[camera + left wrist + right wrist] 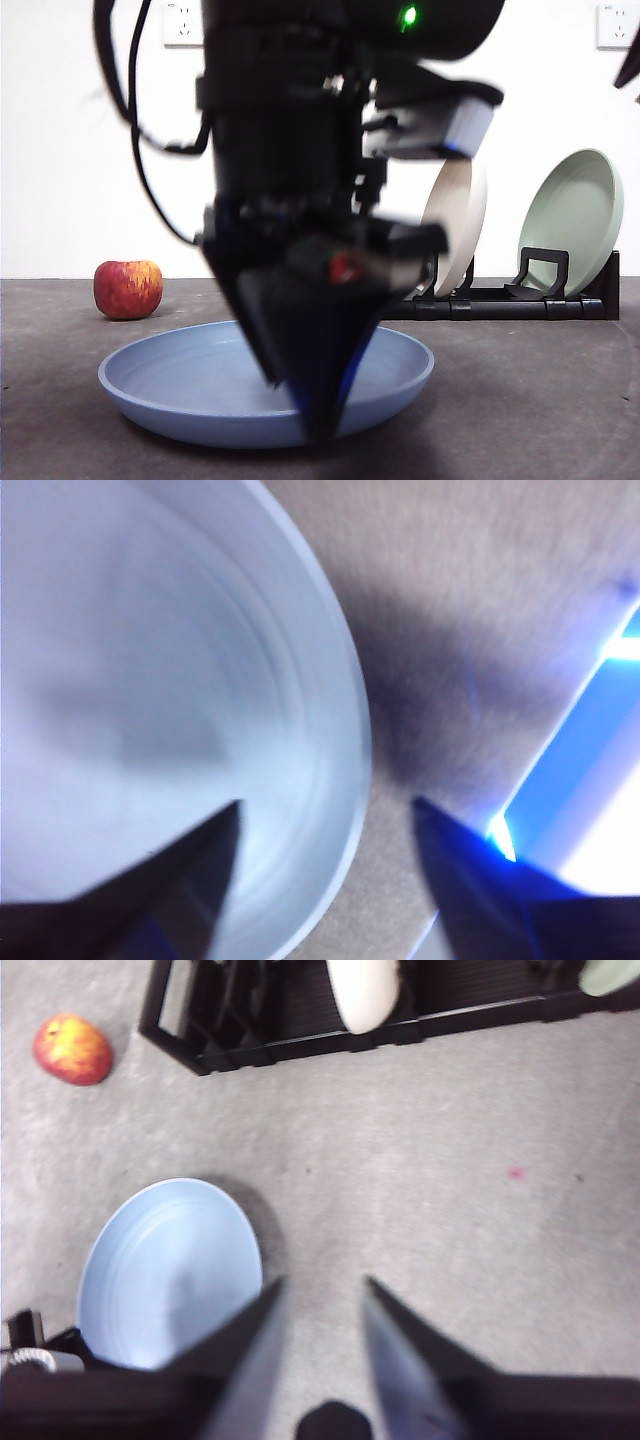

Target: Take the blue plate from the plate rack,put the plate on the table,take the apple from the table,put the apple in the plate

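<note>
The blue plate (180, 375) lies flat on the table (540, 400), in front of the plate rack (520, 300). My left gripper (305, 405) reaches down as a big dark shape onto the plate's near rim. In the left wrist view its jaws (325, 820) stand open astride the rim of the blue plate (150, 680), one jaw over the plate and one over the table. The apple (128, 289) sits on the table behind the plate, to the left. My right gripper (325, 1282) hangs open high above the table beside the blue plate (170, 1260), far from the apple (72, 1049).
A beige plate (458, 225) and a pale green plate (572, 215) stand upright in the rack at the back right. The right arm shows only as a black tip (630, 65) at the top right corner.
</note>
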Motion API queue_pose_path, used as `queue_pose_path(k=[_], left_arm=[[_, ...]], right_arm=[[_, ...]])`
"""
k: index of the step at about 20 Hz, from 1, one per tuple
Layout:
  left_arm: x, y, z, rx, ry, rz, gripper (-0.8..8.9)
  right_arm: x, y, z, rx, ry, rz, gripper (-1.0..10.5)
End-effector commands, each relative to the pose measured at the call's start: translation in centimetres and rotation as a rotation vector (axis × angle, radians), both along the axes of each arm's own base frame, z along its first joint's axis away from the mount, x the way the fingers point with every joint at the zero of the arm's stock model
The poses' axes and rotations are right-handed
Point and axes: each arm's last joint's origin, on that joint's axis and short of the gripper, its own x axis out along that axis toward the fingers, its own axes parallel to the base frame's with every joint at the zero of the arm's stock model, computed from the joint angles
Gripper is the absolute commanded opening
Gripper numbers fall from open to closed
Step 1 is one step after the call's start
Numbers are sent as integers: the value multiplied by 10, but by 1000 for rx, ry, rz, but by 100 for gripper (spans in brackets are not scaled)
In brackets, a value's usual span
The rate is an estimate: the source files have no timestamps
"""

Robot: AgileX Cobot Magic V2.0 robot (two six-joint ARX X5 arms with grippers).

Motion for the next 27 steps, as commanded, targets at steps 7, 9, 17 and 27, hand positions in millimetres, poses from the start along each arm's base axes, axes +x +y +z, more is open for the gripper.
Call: queue_pose_path(k=[7,9,17,27], left_arm=[[-12,25,107,-167,-65,46,327],[-21,47,133,-231,-93,55,164],[-49,153,206,-511,-269,336,-8],[-59,207,219,-499,-405,506,-8]], right_arm=[[28,57,27,-21,-133,214,718],[48,79,37,-54,-155,282,736],[145,204,43,-112,-253,548,799],[216,342,-16,-171,-444,595,982]])
